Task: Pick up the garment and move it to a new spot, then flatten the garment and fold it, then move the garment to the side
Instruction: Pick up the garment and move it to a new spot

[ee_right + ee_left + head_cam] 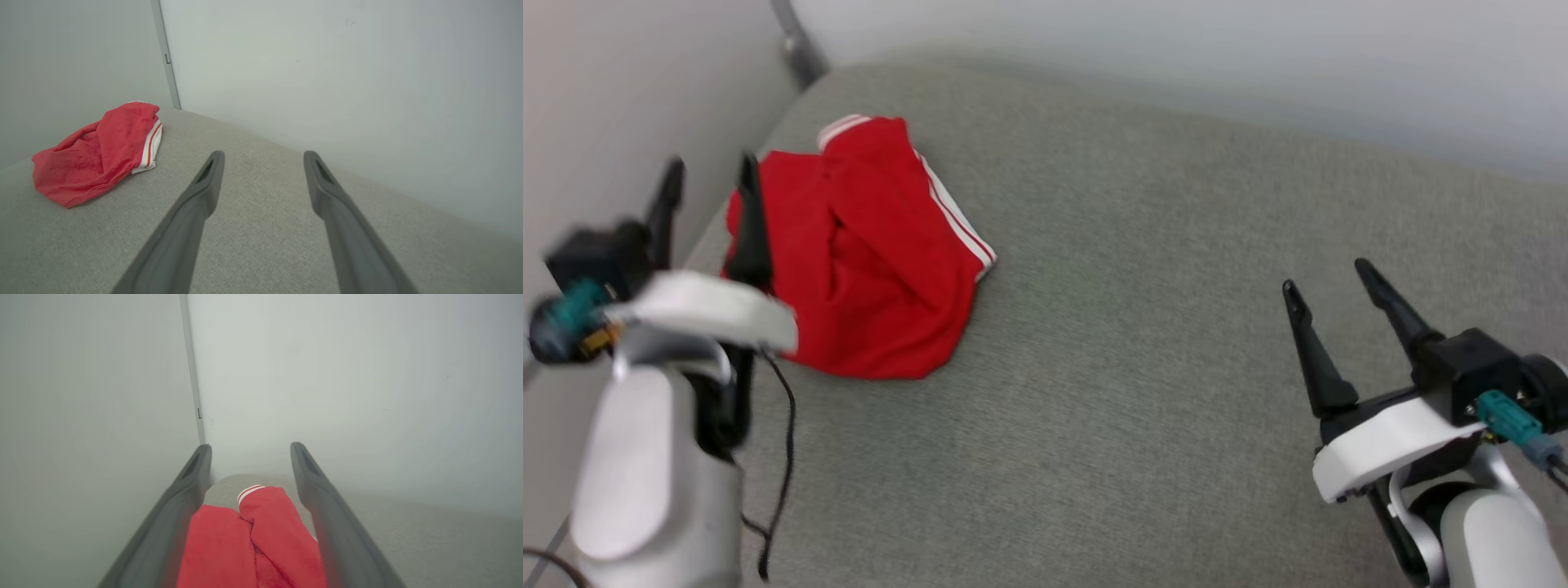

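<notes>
The garment (pixel 866 261) lay bunched in the far left corner of the grey cushion (pixel 1143 343). The left hand (pixel 711 163) hung over its edge, wide open. So was the right hand (pixel 1324 274), well away. Best to dip low and pinch a thick bunch, not one thin layer.

Head view: my left end effector (pixel 711 166) is motion-blurred, wrist detail unreadable. Its inner finger (pixel 752 229) and white housing (pixel 711 314) cover the left edge and lower-left corner of the garment (pixel 866 261). Garment bunched, inner faces hidden. Left wrist view: garment cut off at bottom edge, sides behind my fingers (pixel 327 522). Head view again: my right forearm (pixel 1494 531) cut by frame corner.
</notes>
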### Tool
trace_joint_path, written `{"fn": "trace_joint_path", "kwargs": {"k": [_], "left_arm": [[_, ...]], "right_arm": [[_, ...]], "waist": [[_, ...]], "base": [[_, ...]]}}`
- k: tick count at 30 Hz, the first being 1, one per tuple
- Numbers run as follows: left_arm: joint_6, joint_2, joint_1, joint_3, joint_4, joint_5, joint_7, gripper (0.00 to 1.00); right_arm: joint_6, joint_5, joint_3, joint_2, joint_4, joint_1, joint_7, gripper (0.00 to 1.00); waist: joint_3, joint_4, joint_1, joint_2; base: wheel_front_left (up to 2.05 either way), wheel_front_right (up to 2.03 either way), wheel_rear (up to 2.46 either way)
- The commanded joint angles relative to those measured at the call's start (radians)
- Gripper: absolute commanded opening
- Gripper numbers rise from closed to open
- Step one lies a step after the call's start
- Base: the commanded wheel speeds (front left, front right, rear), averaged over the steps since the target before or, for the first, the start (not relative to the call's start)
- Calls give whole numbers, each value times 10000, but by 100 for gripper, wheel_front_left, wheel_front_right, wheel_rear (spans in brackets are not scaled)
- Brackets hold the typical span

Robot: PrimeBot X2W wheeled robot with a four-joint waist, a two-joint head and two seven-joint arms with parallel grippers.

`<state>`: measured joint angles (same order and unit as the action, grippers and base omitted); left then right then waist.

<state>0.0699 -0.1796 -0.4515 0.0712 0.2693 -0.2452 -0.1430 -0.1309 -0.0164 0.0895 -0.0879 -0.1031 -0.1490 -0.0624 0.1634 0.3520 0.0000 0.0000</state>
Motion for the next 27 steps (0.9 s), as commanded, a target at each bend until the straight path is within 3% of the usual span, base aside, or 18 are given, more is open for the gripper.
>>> {"fn": "trace_joint_path", "kwargs": {"k": [1,9,16,22,27], "left_arm": [[28,-120,-451,84,-73,-129,262,100],[201,-1476,-2627,483,-206,-853,3137,100],[323,-2645,-3401,546,1692,-1559,6767,100],[306,-2871,-3126,730,3479,-2276,8796,100],[110,-2510,-2828,933,4624,-2783,9535,100]], "right_arm": [[3,55,-25,-90,-119,-210,-58,100],[3,125,-252,-265,-567,-652,-206,100],[3,111,-187,-289,-667,-985,-85,100],[5,87,-212,-214,-560,-1149,17,100],[3,90,-242,-207,-488,-1227,43,100]], "waist": [[644,-525,0,0],[2120,-1422,0,0],[2884,-1955,0,0],[3220,-2215,0,0],[3359,-2313,0,0]], "base": [[0,0,0],[0,0,0],[0,0,0],[0,0,0],[0,0,0]]}}
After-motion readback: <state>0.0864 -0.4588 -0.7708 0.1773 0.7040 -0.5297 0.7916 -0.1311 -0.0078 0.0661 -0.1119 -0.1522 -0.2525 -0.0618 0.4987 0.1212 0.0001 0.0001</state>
